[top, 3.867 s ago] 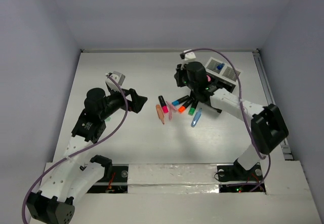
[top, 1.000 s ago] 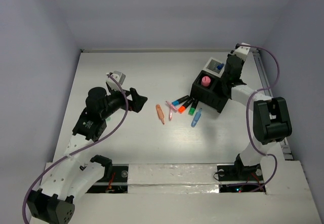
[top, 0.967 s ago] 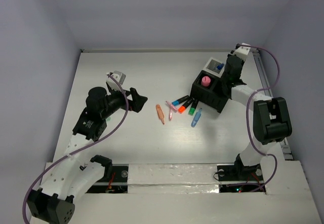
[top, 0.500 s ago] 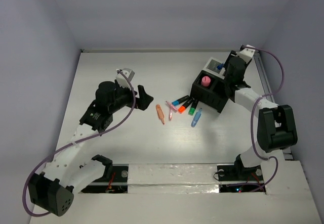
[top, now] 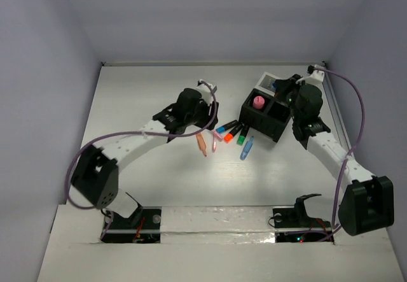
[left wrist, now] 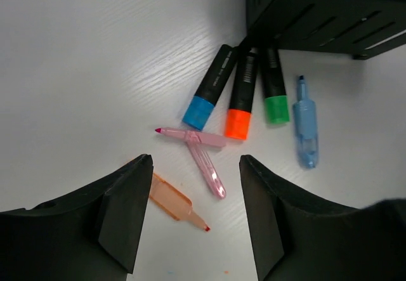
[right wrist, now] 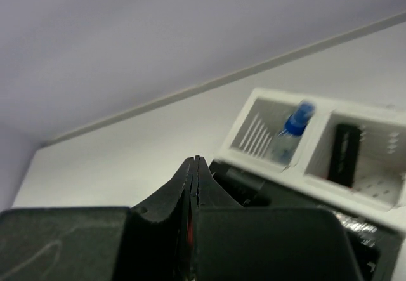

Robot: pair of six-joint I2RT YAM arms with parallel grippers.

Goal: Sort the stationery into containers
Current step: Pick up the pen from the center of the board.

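Observation:
Several loose pens lie left of the black box [top: 264, 119]: an orange pen [left wrist: 171, 200], two crossed pink pens [left wrist: 207, 167], blue-capped [left wrist: 209, 91], orange-capped [left wrist: 242, 97] and green-capped [left wrist: 275, 87] markers, and a light blue pen [left wrist: 306, 125]. My left gripper [left wrist: 195, 167] is open above the orange and pink pens, holding nothing; it also shows in the top view [top: 205, 121]. A pink round-topped piece [top: 258, 102] stands in the black box. My right gripper [right wrist: 195, 160] is shut beside the white box [right wrist: 254, 113], which holds the blue-capped bottle [right wrist: 295, 122].
A black object [right wrist: 346, 154] lies in the white box's second compartment. The white box [top: 275, 81] sits behind the black box near the table's back right, close to the right wall rail [top: 334, 104]. The back wall runs behind both boxes.
My left arm has swung from the left side of the table rightward to hover over the pens. My right arm has shifted right and risen, its gripper still by the white box.

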